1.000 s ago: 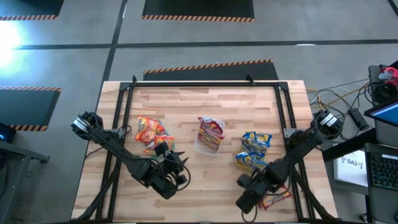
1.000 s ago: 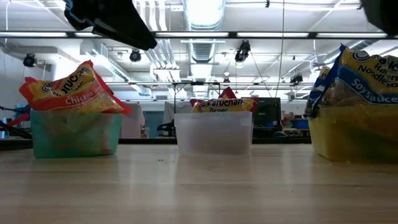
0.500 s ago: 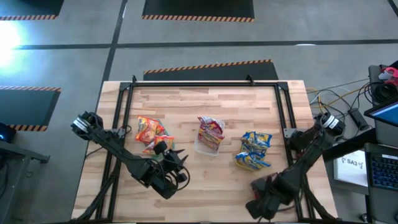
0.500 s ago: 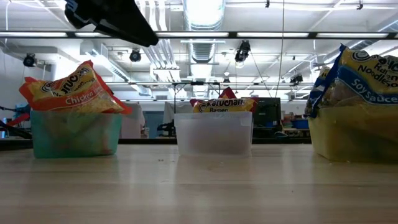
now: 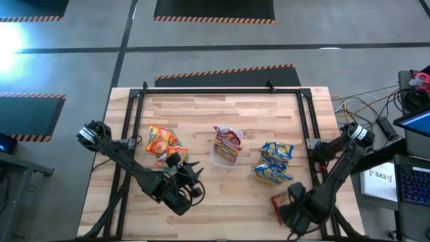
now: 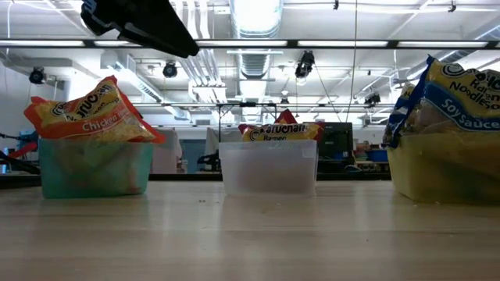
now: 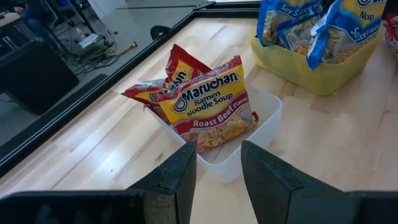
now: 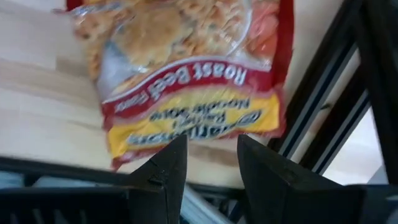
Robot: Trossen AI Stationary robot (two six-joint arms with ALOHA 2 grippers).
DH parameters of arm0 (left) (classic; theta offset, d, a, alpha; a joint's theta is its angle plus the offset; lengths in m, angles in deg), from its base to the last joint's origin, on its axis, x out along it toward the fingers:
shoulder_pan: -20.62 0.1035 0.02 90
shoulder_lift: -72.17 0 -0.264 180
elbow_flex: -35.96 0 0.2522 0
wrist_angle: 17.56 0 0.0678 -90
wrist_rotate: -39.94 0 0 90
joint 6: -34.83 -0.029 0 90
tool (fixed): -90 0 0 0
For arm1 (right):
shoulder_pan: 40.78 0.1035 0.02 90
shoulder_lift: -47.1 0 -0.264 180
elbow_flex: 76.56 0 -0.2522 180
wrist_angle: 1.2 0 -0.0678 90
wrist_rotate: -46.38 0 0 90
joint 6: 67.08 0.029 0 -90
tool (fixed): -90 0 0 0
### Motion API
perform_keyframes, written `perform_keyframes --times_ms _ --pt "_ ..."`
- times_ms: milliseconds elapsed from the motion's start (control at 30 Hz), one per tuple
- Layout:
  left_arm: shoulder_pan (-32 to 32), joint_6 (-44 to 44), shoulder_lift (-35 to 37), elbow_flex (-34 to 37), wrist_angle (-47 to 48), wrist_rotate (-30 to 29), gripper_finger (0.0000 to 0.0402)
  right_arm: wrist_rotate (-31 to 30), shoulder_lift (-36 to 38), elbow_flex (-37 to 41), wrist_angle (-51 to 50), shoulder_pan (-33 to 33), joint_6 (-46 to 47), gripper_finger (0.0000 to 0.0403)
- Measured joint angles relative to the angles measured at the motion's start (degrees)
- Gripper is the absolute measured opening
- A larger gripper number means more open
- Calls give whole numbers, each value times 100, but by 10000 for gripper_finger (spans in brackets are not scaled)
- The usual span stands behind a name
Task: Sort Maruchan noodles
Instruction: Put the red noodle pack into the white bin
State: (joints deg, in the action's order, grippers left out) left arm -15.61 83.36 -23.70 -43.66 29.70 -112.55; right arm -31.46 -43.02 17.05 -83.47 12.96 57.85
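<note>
Across table — orange packets (image 5: 161,142) in green bin (image 6: 94,168), seemingly four.

Robotics lab: hazard-taped floor (image 5: 222,70)

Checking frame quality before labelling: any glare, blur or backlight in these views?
High view: glare patch on the floor at top left; table evenly lit. Low view: bright ceiling lights behind, bins backlit, green bin still readable. Right wrist view: Roast Beef packet is soft and blurred. Left wrist view: sharp, label on the packet in the clear bin legible.
</note>
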Motion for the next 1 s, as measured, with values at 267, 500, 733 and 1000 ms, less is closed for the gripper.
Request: perform_keyframes --times_ms 267,500,733,1000 --pt "-11 0 0 0 -2 4 110 -7 0 597 73 0 -296 132" --pt "-11 -2 0 0 0 4 110 -23 27 1151 976 -13 -850 132" --pt "-11 -2 0 0 0 6 110 -971 28 1229 1495 -43 -2359 132" --pt "-11 -2 -2 0 -1 10 110 -2800 -10 1152 1705 -224 -5091 132"
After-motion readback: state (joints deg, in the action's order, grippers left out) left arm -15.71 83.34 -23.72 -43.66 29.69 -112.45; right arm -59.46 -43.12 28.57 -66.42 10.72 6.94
